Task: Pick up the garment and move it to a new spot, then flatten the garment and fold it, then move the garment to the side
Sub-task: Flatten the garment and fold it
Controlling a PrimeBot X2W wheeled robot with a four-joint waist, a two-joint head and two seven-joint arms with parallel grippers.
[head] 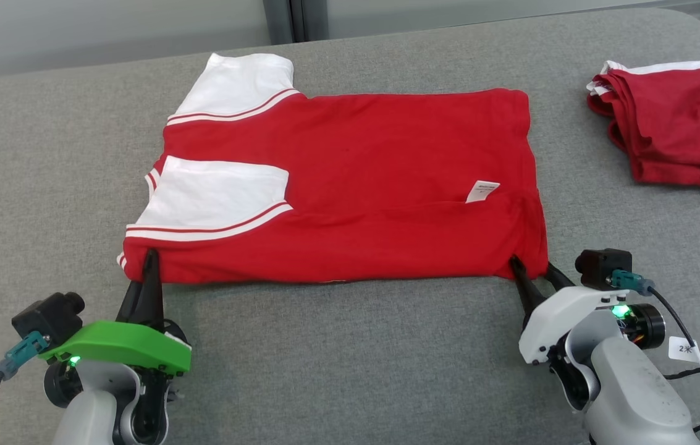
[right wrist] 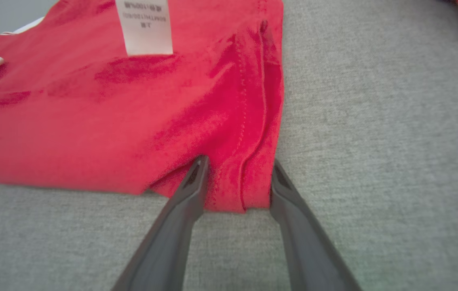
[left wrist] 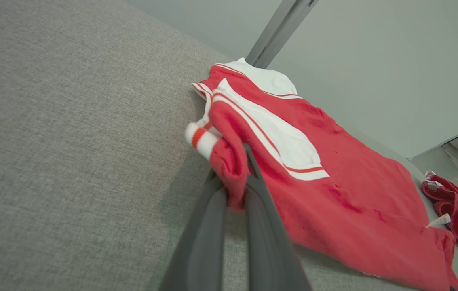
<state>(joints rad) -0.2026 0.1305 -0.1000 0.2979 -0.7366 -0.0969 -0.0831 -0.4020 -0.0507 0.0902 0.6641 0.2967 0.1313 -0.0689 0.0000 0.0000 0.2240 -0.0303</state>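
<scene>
Mostly red, the garment (head: 374, 161) lies flat with white, red-striped sleeves (head: 214, 198).

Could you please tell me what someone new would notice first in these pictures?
A red shirt with white sleeves lies spread across the middle of the grey surface. The left gripper pinches its near left corner, while the right gripper straddles its near right corner, fingers apart. A second red garment sits folded at the far right.

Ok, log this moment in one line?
stage: grasping near edge | left claw: shut on red shirt near-left corner | right claw: open, straddling near-right corner | shirt: lying on grey cushion
</scene>
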